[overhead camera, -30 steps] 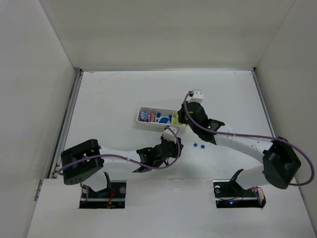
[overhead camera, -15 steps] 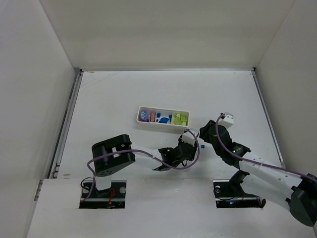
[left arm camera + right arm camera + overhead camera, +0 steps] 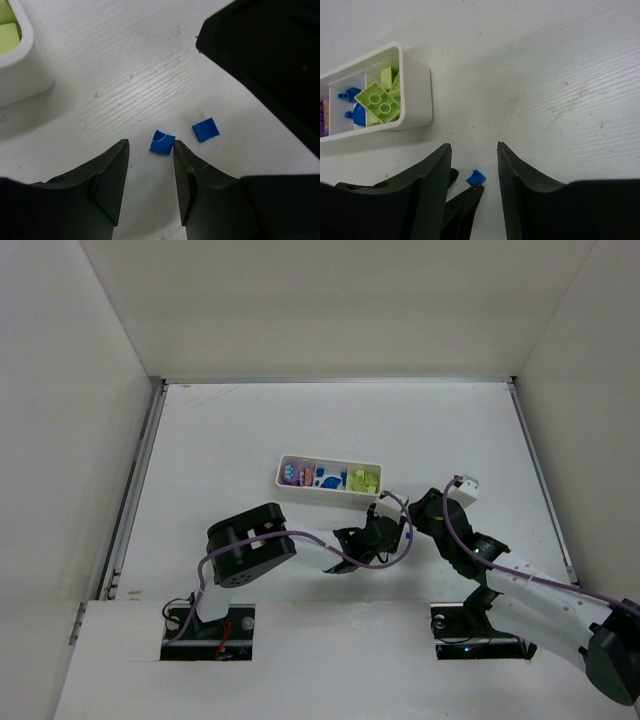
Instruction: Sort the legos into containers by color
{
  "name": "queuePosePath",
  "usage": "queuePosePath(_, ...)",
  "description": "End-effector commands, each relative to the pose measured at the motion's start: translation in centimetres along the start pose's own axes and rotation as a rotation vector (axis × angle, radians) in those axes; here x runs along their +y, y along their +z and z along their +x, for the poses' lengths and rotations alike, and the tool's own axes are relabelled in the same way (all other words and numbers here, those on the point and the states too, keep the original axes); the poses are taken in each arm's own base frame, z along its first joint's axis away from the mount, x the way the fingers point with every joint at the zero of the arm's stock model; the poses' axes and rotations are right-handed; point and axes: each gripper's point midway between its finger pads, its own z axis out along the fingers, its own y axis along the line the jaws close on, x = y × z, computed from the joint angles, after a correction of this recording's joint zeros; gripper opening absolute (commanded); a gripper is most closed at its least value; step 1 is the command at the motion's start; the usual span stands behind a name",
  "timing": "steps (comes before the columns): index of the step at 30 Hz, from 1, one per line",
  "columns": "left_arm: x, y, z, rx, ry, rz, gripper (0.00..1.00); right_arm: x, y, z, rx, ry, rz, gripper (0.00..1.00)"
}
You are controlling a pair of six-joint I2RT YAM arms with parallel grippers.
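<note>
The white tray (image 3: 283,483) holds purple bricks (image 3: 291,474) at its left, blue ones (image 3: 328,481) in the middle and yellow-green ones (image 3: 363,480) at its right. Two tiny blue bricks (image 3: 162,142) (image 3: 206,130) lie on the table in front of the tray's right end. My left gripper (image 3: 150,146) is open and low, and the nearer blue brick lies just past its fingertips, against the right one. My right gripper (image 3: 474,146) is open and empty above one blue brick (image 3: 476,177). Both grippers meet in the top view, the left (image 3: 393,532) and the right (image 3: 413,513).
The right arm's black body (image 3: 270,60) hangs close over the left gripper's right side. The left finger (image 3: 465,200) reaches under the right gripper. The tray's right end (image 3: 417,85) and corner (image 3: 22,70) are close by. White walls ring the table.
The right gripper left the tray's right end and came back low in front of it. The left gripper slid right to the blue bricks. Both now crowd the same spot.
</note>
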Motion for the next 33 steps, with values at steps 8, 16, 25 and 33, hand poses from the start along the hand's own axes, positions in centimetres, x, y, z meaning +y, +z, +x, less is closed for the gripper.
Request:
queuePosePath(8,-0.2,1.1,-0.5,-0.001,0.020,-0.008,0.35,-0.7,0.5,1.1,0.024,0.040,0.032,0.48)
queuePosePath(16,-0.2,0.8,0.6,0.025,0.039,-0.009,0.23,-0.8,0.3,1.1,0.023,0.051,0.026,0.48)
queuePosePath(25,0.8,-1.4,-2.0,-0.025,0.009,-0.009,0.15,-1.4,0.7,2.4,0.080,0.009,0.086,0.35)
queuePosePath(33,3.3,-5.2,-5.5,-0.103,-0.046,-0.015,0.15,-1.3,0.2,4.0,0.135,-0.022,0.125,0.46)
